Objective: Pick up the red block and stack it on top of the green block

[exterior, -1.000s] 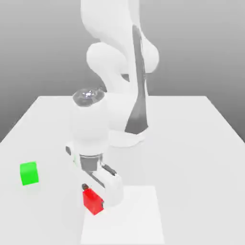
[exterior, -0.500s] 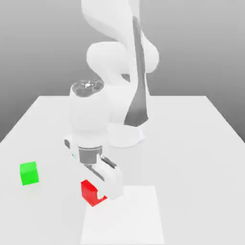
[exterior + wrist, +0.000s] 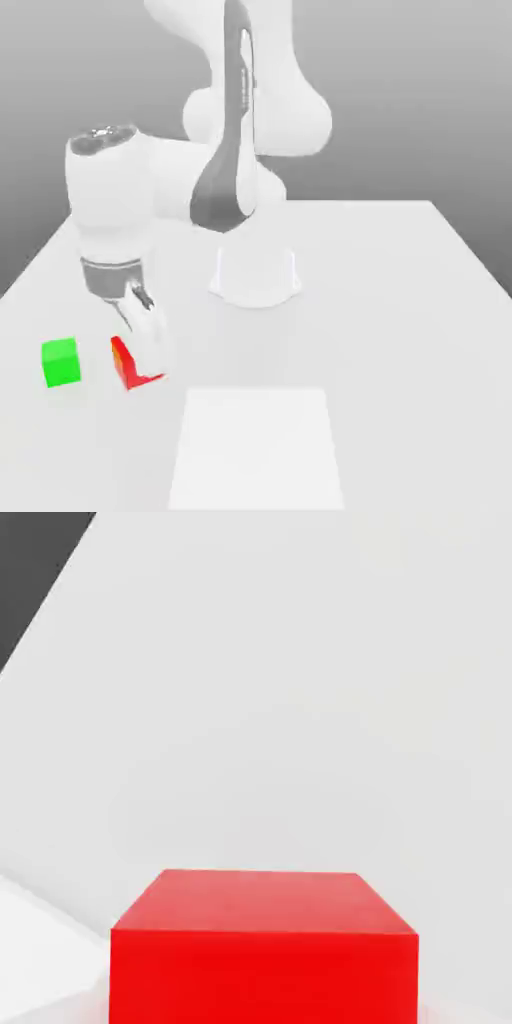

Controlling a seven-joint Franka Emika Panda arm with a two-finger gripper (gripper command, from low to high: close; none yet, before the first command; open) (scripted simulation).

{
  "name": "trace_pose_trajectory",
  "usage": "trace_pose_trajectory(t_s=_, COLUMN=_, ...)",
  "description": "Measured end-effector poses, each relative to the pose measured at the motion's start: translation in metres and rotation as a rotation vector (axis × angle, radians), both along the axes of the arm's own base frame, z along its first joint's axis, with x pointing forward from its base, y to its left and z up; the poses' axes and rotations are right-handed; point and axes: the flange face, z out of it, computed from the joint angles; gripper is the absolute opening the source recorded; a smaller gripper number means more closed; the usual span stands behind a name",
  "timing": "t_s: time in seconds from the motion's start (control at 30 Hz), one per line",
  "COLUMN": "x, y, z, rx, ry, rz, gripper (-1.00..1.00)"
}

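Pincer [image 3: 143,372] held red block [image 3: 130,366] clenched, right of green block [image 3: 61,362]; descending off-centre (my worry) could topple both.

The surface [image 3: 400,350] was a broad, flat, pale grey top with a plain, smooth look, its far edge running straight across the exterior view and its side edges spreading apart toward the camera. On it, toward the exterior view's left, sat the green block [image 3: 61,362], upright on one face, bright and plain, well in from the far edge. A whiter four-sided patch [image 3: 256,450] lay flat near the camera, just past the middle of the surface, well apart from the green block. Farther back, near the middle, stood the white, rounded base of the arm [image 3: 256,280].
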Motion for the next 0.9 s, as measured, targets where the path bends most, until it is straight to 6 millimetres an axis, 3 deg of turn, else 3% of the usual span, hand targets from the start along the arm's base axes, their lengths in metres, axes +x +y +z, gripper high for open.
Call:
trace_pose_trajectory(t_s=0.33, x=-0.049, y=-0.076, z=0.013, rx=-0.003, ry=-0.001, rz=-0.176, gripper=-1.0)
trace_pose_trajectory(t_s=0.57, x=-0.091, y=-0.12, z=0.021, rx=-0.012, ry=0.001, rz=-0.288, gripper=-1.0)
trace_pose_trajectory(t_s=0.77, x=-0.093, y=-0.124, z=-0.029, rx=-0.013, ry=0.0, rz=-0.294, gripper=-1.0)
trace_pose_trajectory(t_s=0.8, x=-0.094, y=-0.123, z=-0.037, rx=-0.013, ry=0.001, rz=-0.295, gripper=1.0)
trace_pose_trajectory(t_s=0.9, x=-0.094, y=-0.123, z=-0.037, rx=-0.013, ry=0.001, rz=-0.295, gripper=1.0)
